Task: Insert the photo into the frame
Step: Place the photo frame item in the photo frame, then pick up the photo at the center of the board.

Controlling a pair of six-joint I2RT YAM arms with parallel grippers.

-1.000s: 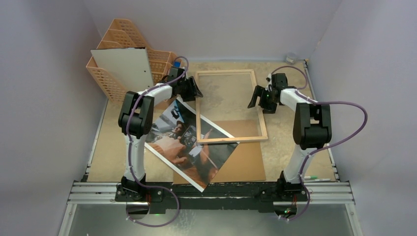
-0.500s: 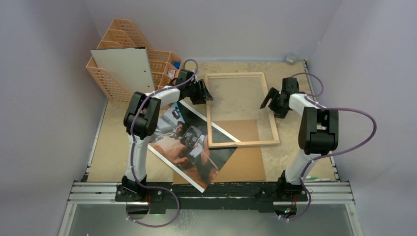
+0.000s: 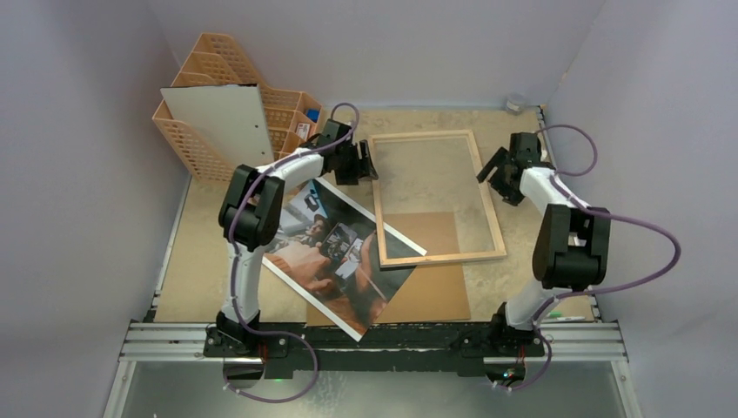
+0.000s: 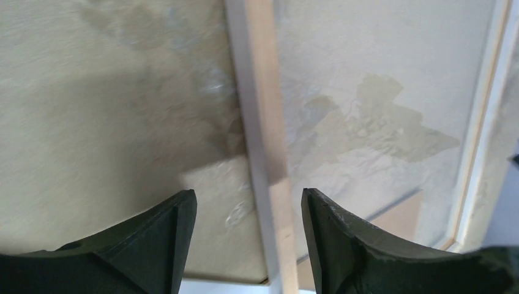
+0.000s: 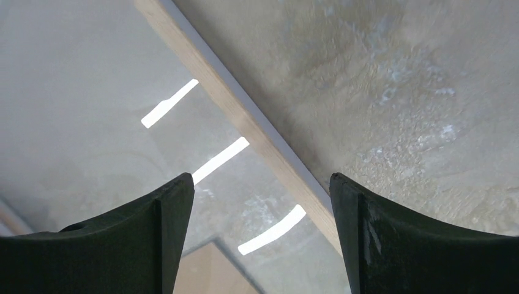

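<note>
The frame, light wood rim round a clear pane, lies flat on the table right of centre. The photo lies face up and askew at the front left, its right corner under the frame's near left corner. My left gripper is over the frame's left rail. In the left wrist view that gripper is open, and the rail runs between its fingers with a gap on each side. My right gripper is over the right rail. In its wrist view the gripper is open astride the rail.
A brown fibreboard sheet lies under the photo and the frame's near end. A peach lattice organiser holding a white board stands at the back left. A pen lies at the front right edge.
The frame has slid to the right and turned slightly, and both arms have gone right with it. The left gripper's jaws have widened round the left rail.
</note>
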